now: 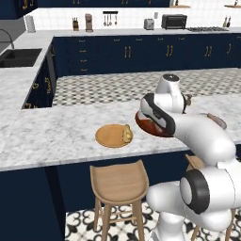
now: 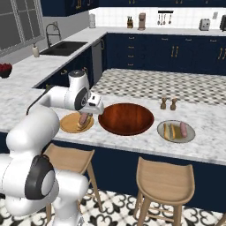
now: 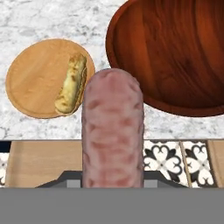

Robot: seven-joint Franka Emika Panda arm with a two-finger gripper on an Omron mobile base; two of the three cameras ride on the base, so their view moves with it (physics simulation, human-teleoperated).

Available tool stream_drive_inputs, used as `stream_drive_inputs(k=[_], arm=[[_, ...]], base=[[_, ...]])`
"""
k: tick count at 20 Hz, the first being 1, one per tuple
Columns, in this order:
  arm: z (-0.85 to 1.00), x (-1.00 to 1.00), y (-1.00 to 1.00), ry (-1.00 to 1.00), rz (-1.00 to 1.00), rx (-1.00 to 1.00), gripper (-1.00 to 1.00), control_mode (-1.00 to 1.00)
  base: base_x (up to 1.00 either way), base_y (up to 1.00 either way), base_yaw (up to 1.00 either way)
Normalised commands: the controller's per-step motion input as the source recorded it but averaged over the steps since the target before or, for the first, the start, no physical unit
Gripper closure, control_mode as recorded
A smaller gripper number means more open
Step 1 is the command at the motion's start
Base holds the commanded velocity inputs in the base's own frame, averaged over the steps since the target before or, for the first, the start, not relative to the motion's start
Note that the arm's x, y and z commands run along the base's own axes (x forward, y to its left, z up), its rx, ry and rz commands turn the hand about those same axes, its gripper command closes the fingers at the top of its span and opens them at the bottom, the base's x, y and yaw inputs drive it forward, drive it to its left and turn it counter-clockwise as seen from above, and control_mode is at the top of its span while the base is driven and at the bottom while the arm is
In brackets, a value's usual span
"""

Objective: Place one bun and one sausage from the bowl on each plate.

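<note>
My gripper (image 2: 85, 114) hangs to the right of the light-wood plate (image 2: 70, 126), shut on a pinkish-brown sausage (image 2: 82, 119) that points down. In the hand view the sausage (image 3: 113, 127) stands upright in the middle, over the counter edge between the wood plate (image 3: 35, 78) and the dark red-brown bowl (image 3: 170, 57). A tan bun (image 3: 72, 83) lies on the right side of that plate. The bowl (image 2: 126, 118) looks empty. Right of it, the grey-rimmed plate (image 2: 190, 137) holds a bun (image 2: 170, 130) and a sausage (image 2: 182, 129). In the left base view my arm hides part of the bowl (image 1: 149, 127).
Two small shakers (image 2: 168, 104) stand behind the bowl and grey plate. Wooden stools (image 2: 170, 181) (image 1: 119, 181) sit below the counter's front edge. A sink (image 2: 64, 47) lies on the far left counter.
</note>
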Motion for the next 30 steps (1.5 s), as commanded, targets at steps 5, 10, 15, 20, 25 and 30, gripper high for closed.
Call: stream_drive_inputs(k=[5,10,15,20,25,30], arm=[[0.0,0.05,0.8,0.04,0.05,-0.02,1.0,-1.0],[0.0,0.47,1.0,0.13,0.13,0.0,1.0,-1.0],[-0.19,0.6,0.72,0.1,0.0,0.0,1.0,-1.0],[-0.76,0.57,0.23,0.03,0.01,0.0,1.0,-1.0],[-0.75,0.56,0.04,0.03,0.03,0.0,1.0,-1.0],[-0.45,0.6,0.17,0.04,0.01,0.0,1.0,-1.0]], base=[[0.0,0.0,0.0],[0.0,0.0,0.0],[0.0,0.0,0.0],[0.0,0.0,0.0],[0.0,0.0,0.0],[0.0,0.0,0.0]])
